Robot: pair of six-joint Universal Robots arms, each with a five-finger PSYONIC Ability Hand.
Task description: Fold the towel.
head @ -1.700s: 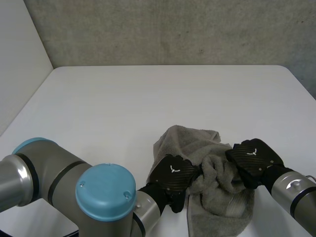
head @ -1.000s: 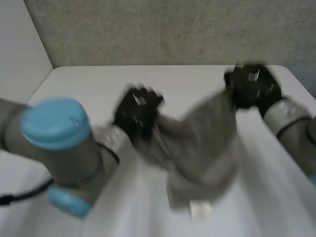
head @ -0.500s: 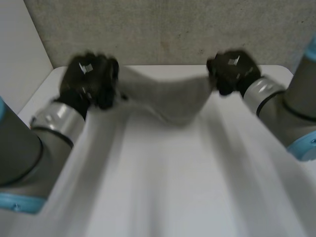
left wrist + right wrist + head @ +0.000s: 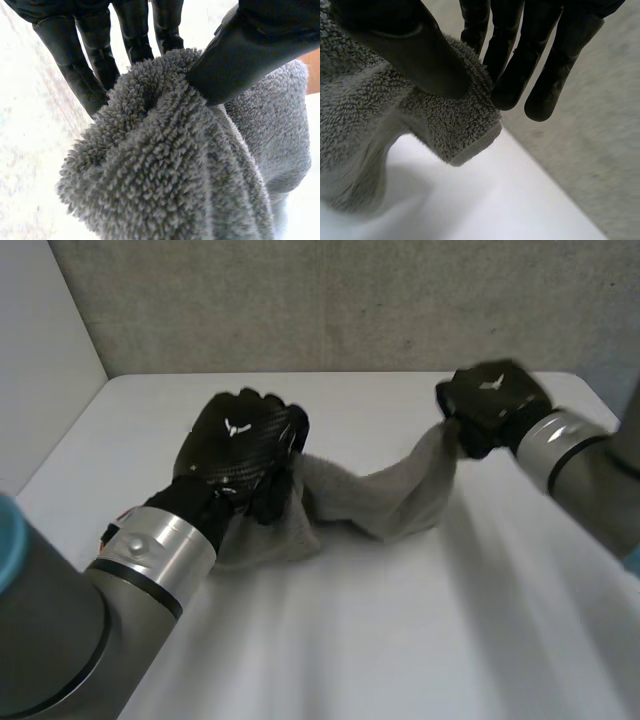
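White worktop [image 4: 400,620]; my left robot hand [image 4: 245,445] and right robot hand [image 4: 495,400] each pinch the towel [image 4: 400,485], sagging between; I'd spread them evenly till it's taut.

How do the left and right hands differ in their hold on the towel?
The left hand clamps a thick bunch of towel; the right hand pinches a thin hemmed corner. The left hand sits nearer the robot, the right hand farther back. Both pinch towel under the thumb.
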